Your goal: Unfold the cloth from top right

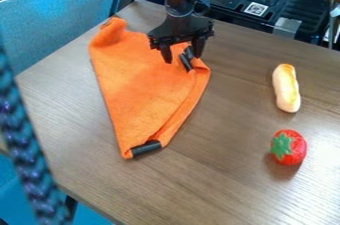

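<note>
In the camera view, the orange cloth (136, 82) is laid partly folded on the surface (225, 179). The gripper (183, 58) is held with its fingers parted at the upper-right corner, around a black piece (186, 62), presumably so that the folded layer can be pinched there and drawn outward.

A robot arm (179, 1) over a table (219, 169) suggests a lab.
</note>
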You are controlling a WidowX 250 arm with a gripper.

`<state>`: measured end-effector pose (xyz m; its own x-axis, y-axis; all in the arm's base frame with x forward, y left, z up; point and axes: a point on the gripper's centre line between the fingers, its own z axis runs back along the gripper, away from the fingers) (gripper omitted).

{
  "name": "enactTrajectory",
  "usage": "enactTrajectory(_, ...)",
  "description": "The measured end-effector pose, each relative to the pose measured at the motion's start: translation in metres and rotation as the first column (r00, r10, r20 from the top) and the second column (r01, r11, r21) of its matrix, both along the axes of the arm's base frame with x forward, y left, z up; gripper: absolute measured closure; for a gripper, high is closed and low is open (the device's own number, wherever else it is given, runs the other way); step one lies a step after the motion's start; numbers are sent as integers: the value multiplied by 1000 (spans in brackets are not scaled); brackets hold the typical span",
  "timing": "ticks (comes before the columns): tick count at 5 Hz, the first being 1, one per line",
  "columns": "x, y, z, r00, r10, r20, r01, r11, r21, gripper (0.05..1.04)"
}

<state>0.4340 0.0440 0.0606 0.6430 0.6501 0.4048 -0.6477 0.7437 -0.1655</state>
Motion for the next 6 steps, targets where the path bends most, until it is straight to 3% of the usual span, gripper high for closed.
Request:
enactTrajectory(4,-5,-5,-9,1000,-9,2,9,1000,29,627)
enactTrajectory(5,-5,-7,-12,1000,-19,-1,19,999,36,871)
enactTrajectory(6,-5,-7,-12,1000,-26,-1,26,999,34,1003)
